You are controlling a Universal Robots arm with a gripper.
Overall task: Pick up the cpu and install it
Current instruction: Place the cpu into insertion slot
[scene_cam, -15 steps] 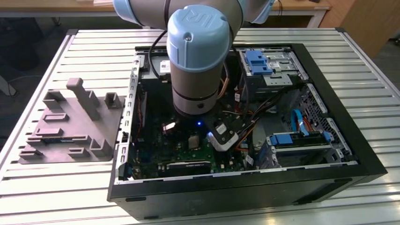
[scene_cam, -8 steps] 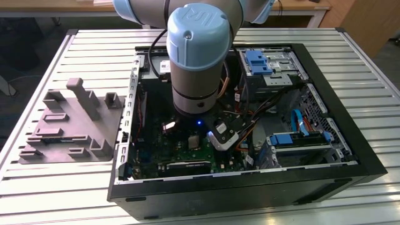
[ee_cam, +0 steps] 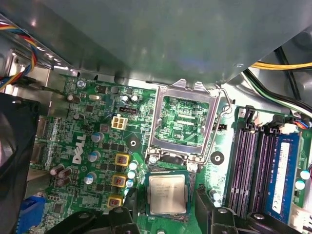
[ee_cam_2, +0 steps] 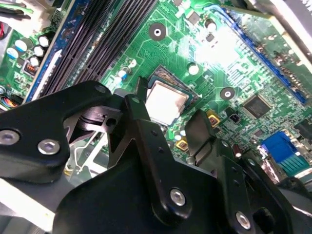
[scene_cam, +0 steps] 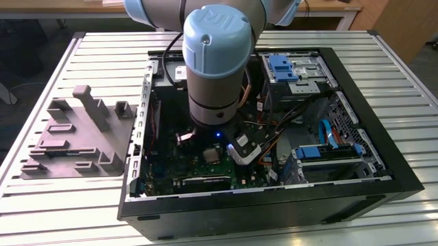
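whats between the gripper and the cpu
Nothing. In the second wrist view the open gripper hangs over the cpu lying in its socket, the gap bare.

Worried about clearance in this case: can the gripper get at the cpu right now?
Probably yes: the cpu lies uncovered, the load plate swung open, and the open gripper hangs over it with nothing between.

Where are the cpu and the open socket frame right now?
cpu (ee_cam: 167, 194): first wrist view, middle of its silvery top.
open socket frame (ee_cam: 157, 119): first wrist view, on one metal side bar.
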